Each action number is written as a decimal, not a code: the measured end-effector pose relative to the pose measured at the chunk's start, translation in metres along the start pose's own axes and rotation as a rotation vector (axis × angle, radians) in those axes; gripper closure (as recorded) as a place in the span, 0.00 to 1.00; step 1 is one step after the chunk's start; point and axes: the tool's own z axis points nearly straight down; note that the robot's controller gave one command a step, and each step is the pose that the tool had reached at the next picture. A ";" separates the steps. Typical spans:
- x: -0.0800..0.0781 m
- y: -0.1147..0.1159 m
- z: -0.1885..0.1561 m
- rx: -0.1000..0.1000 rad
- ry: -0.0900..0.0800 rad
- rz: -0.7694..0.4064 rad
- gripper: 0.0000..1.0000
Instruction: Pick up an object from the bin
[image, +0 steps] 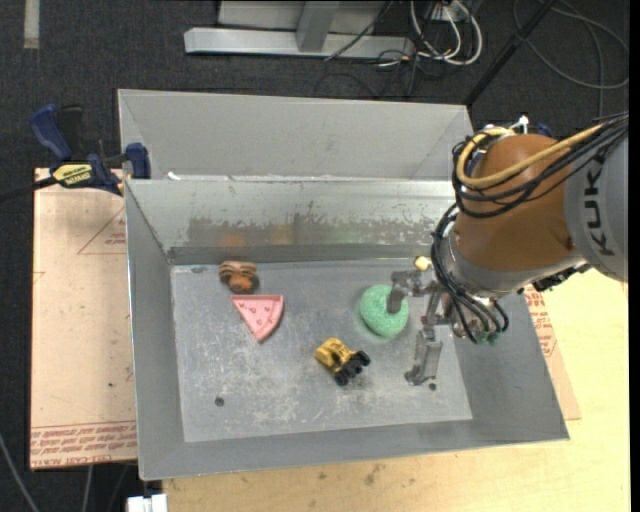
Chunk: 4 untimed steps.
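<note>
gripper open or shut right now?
Open. The gripper has its fingers apart with nothing between them, low at the bin's right side, beside the green round lump.

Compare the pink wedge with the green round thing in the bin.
The pink wedge is flat, triangular and dotted; the green round thing is rounded and plain. The wedge lies left of centre, the green one towards the right. Both lie loose on the bin floor.
</note>
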 end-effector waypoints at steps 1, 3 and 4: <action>-0.002 0.000 -0.004 0.000 -0.008 -0.001 0.00; 0.006 0.032 0.095 0.001 -0.009 -0.179 0.00; -0.021 0.036 0.123 0.000 -0.010 -0.162 0.00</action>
